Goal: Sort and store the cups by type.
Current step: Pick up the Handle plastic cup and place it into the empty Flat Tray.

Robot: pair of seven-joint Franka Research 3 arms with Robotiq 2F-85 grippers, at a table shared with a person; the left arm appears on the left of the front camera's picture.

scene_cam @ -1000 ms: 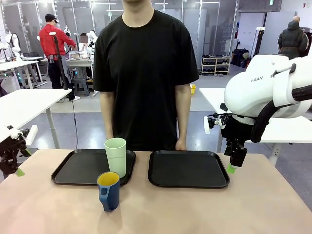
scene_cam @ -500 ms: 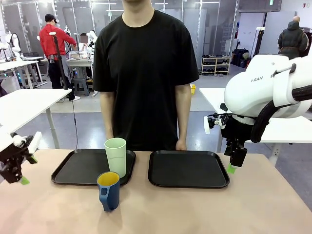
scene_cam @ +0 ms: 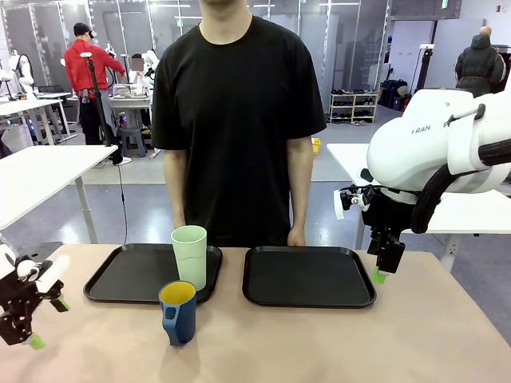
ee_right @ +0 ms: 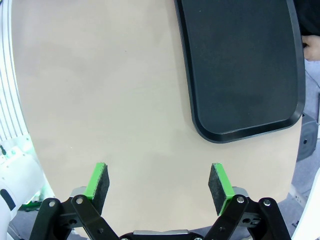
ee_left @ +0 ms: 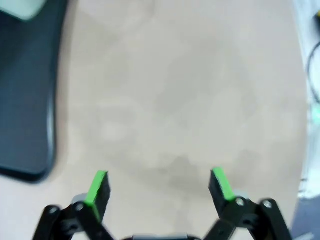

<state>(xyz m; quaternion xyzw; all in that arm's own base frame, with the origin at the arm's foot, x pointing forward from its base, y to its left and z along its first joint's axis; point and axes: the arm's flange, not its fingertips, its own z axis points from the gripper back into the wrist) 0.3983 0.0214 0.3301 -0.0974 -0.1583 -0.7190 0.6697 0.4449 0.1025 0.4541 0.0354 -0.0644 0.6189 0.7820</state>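
Fingers (ee_left: 99,192) of both arms wide, empty; mint tumbler (scene_cam: 190,255), blue yellow-lined mug (scene_cam: 178,311) upright.

Mint tumbler (scene_cam: 190,255), blue-yellow mug (scene_cam: 178,312)

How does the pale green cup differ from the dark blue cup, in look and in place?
The pale green cup is taller and has no handle; the dark blue cup is shorter, with a handle and a yellow inside. The green one stands on the left tray, the blue one on the table. Both stand upright.
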